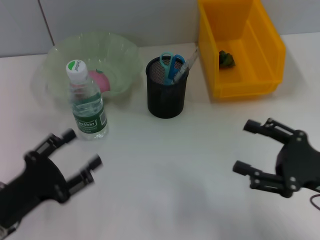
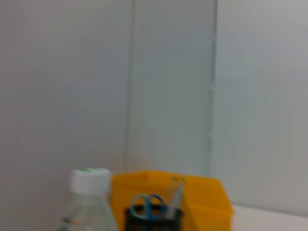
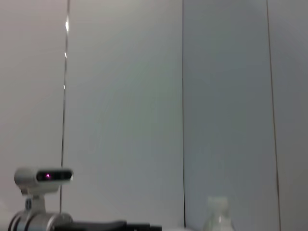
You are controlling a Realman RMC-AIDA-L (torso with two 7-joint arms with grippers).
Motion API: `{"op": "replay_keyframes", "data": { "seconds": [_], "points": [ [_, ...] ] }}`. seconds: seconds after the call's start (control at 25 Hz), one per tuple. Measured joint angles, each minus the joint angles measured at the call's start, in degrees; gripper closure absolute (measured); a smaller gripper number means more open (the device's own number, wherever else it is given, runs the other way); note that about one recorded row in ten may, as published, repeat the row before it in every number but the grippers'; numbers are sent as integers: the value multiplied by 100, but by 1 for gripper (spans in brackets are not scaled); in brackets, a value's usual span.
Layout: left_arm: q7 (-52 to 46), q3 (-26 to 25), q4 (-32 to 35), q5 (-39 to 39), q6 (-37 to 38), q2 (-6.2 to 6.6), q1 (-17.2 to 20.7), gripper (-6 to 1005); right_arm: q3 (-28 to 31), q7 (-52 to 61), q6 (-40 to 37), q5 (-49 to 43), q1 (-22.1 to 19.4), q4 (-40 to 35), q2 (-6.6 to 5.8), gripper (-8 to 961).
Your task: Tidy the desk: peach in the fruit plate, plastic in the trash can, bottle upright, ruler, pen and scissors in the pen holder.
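A pink peach [image 1: 99,80] lies in the translucent green fruit plate [image 1: 125,52] at the back left. In front of the plate the water bottle [image 1: 87,102] stands upright; its cap [image 2: 90,179] also shows in the left wrist view. The black mesh pen holder [image 1: 167,98] holds blue-handled scissors [image 1: 169,64] and a clear ruler or pen [image 1: 188,62]. Green plastic [image 1: 226,59] lies in the yellow trash can [image 1: 270,47]. My left gripper [image 1: 81,149] is open at the front left, empty. My right gripper [image 1: 245,146] is open at the front right, empty.
A white wall runs behind the desk. In the right wrist view the small camera on my left arm shows. The yellow bin [image 2: 202,197] and pen holder [image 2: 154,216] show in the left wrist view.
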Motion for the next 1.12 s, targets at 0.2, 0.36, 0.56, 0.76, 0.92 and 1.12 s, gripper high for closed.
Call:
{"op": "replay_keyframes", "data": {
  "seconds": [0.2,0.36,0.56,0.76,0.92,1.12],
  "points": [
    [-57,-6,68,1017,31,71,-123,191,-43,247,549,-508,235,-5,29,133],
    [-126,-17,35,1446,23,85,-283,191,-43,563,738,-941,495,-40,24,133],
    [-221,-90,17,1512,-51,88,-367,191,-52,618,909,-1160,668,-29,35,133],
    [-231,-252,14,1511,-74,91,-372,191,-138,631,1101,-1192,723,4,51,133],
    [-236,-317,12,1529,-107,69,-383,191,-139,637,1181,-1195,744,62,55,133],
    [-256,-290,8,1538,-138,70,-398,191,-190,610,1282,-1199,801,167,58,133]
  ]
}}
